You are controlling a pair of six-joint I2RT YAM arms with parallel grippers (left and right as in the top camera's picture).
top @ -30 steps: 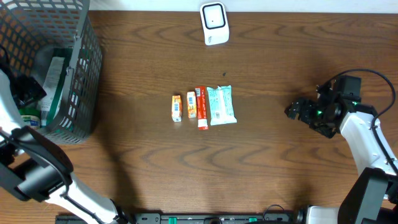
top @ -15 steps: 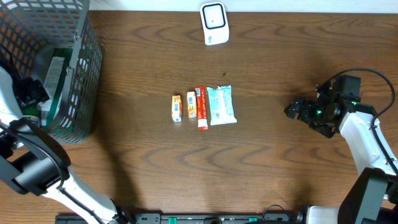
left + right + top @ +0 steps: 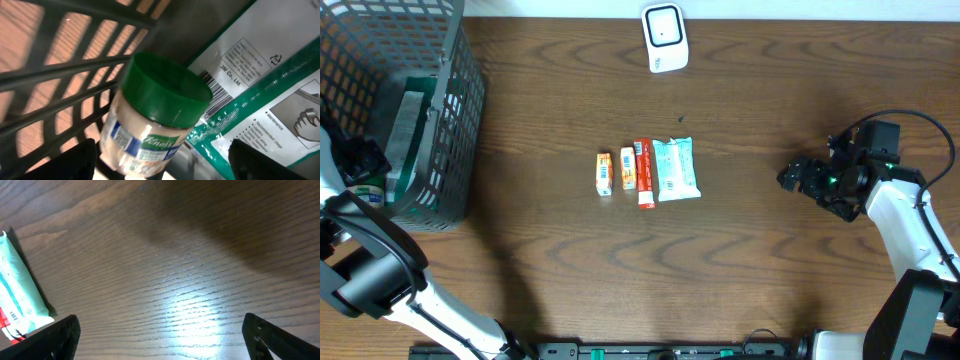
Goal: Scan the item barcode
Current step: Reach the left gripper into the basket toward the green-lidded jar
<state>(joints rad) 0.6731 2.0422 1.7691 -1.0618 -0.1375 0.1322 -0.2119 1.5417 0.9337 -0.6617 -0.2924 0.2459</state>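
Wooden table holds four packets, one scanner, one basket; left fingers and right fingers both spread open.

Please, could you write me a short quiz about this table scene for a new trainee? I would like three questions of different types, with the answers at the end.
1. True or false: the jar with the green lid lies inside the basket.
2. The red tube lies in a row with how many other things? A) one B) three C) five
3. Which thing in that row is nearest the right claw?

Key
1. True.
2. B.
3. The teal packet.
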